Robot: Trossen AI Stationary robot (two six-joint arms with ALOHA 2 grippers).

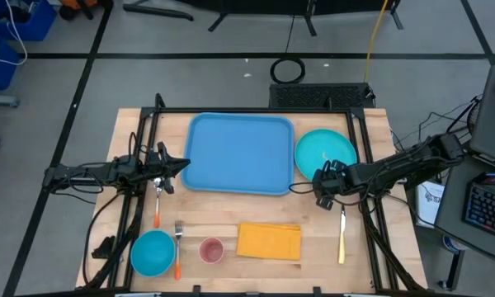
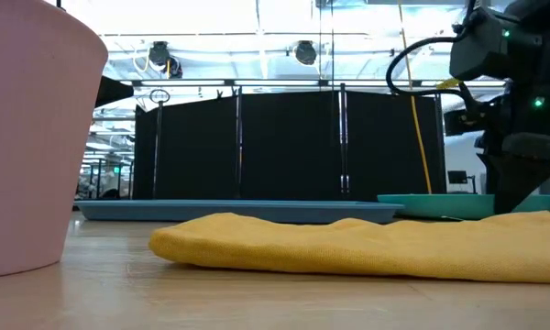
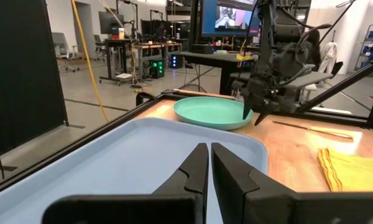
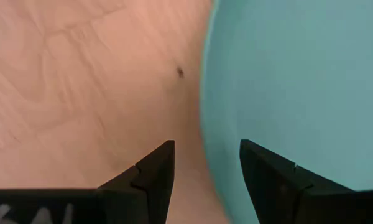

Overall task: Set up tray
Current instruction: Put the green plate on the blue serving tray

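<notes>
Blue tray (image 1: 239, 154); left gripper (image 1: 181, 165) fingers together, right gripper (image 1: 321, 183) fingers apart.

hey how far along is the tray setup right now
Barely started. The tray is bare. In hand: the right gripper, open, sits at the edge of the plate beside the tray; the left gripper, shut and holding nothing, is at the tray's other side. Left on the table: napkin, bowl, cup, fork, knife.
</notes>
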